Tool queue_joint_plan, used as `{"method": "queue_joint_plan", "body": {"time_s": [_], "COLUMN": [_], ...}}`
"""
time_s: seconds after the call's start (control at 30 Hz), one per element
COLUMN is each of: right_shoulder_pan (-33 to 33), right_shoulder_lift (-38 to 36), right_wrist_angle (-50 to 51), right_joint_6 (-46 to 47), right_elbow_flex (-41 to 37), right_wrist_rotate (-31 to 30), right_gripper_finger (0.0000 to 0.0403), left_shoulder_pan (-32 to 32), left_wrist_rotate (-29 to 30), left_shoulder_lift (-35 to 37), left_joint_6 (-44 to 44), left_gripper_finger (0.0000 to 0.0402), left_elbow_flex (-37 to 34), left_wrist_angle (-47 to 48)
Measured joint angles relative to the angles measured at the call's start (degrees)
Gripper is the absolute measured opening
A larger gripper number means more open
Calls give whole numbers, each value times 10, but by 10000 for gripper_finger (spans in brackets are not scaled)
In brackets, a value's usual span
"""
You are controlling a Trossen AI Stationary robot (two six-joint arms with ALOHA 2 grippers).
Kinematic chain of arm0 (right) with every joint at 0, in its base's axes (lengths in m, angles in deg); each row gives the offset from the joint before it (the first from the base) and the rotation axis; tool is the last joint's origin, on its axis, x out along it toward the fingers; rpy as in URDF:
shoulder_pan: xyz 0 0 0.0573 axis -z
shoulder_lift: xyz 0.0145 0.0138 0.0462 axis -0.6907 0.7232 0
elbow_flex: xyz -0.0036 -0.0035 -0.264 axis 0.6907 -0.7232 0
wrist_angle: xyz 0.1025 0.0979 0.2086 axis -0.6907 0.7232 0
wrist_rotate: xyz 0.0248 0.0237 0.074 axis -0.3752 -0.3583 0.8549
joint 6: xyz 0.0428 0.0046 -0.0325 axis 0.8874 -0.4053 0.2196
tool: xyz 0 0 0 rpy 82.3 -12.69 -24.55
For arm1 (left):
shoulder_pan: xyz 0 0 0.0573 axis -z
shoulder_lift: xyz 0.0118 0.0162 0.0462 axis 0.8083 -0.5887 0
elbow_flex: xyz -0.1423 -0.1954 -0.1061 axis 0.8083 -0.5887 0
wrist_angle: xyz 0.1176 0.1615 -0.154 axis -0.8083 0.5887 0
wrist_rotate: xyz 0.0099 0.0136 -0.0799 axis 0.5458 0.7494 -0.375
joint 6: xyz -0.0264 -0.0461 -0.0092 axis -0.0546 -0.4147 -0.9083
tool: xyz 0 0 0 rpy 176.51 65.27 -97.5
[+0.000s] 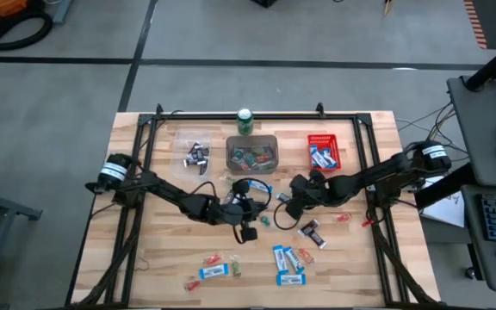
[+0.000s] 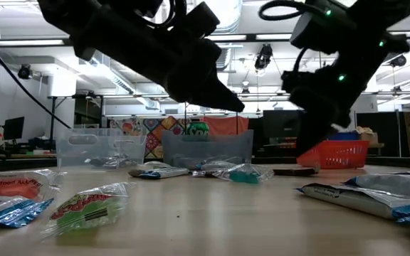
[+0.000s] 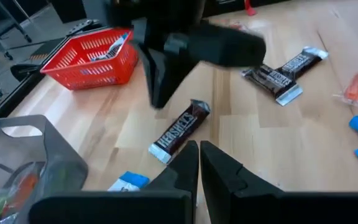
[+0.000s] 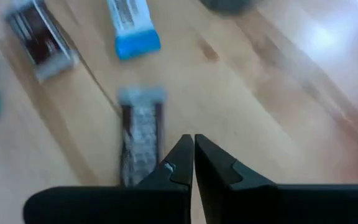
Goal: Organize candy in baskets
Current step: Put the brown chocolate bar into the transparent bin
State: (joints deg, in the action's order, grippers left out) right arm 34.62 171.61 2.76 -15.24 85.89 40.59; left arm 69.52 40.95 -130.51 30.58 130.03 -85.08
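while both arms reach in over the middle of the wooden bench (image 1: 162, 258), the left tool (image 1: 250, 231) sits just past centre toward six o'clock, its two dark fingers pressed together with nothing between them, as its wrist view shows. the right tool (image 1: 288, 212) hangs just toward three o'clock of it, also pinched shut and empty.

in the left wrist view a dark brown hershey's bar (image 3: 180, 130) lies flat just beyond the closed fingers (image 3: 219, 171), its long axis slanting diagonally across the planks, and a second dark bar (image 3: 283, 74) lies farther off on a similar slant. the right wrist view shows a dark bar (image 4: 140, 134) running lengthwise beside its own fingers, and a blue-and-white bar (image 4: 131, 25) beyond it.

from above, three baskets line the twelve o'clock side: a clear plastic bin (image 1: 195, 154) holding a few dark bars, a grey translucent bin (image 1: 251, 153) with small red and green pieces, and a red slotted basket (image 1: 323, 151) with blue-and-white bars. a green can (image 1: 245, 120) stands upright behind the grey bin. more blue-and-white bars (image 1: 288, 262) lie scattered at six o'clock, pointing in various directions.

only the low view shows the crinkled, glossy wrappers close up, such as a green-and-red wrapped sweet (image 2: 87, 208) lying flat in front.
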Motion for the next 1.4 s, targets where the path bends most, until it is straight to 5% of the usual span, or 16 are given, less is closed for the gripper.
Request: {"method": "queue_joint_plan", "body": {"time_s": [0.47, 0.77, 1.17, 1.4], "right_shoulder_pan": [13, 0, 0, 7], "right_shoulder_lift": [121, 89, -64, -105], "right_wrist_angle": [-148, -152, 73, 160], "right_joint_6": [-102, -126, 6, 77], "right_elbow_flex": [14, 28, 28, 18], "right_wrist_rotate": [25, 89, 148, 141], "right_gripper_finger": [9, 9, 9, 9], "left_shoulder_pan": [2, 2, -1, -1], "left_wrist_rotate": [0, -31, -30, -31], "left_shoulder_lift": [19, 14, -95, -148], "left_joint_6": [5, 2, 6, 4], "left_gripper_finger": [0, 0, 0, 0], "left_elbow_flex": [-4, -15, -6, 62], "left_wrist_angle": [10, 2, -169, -127]}}
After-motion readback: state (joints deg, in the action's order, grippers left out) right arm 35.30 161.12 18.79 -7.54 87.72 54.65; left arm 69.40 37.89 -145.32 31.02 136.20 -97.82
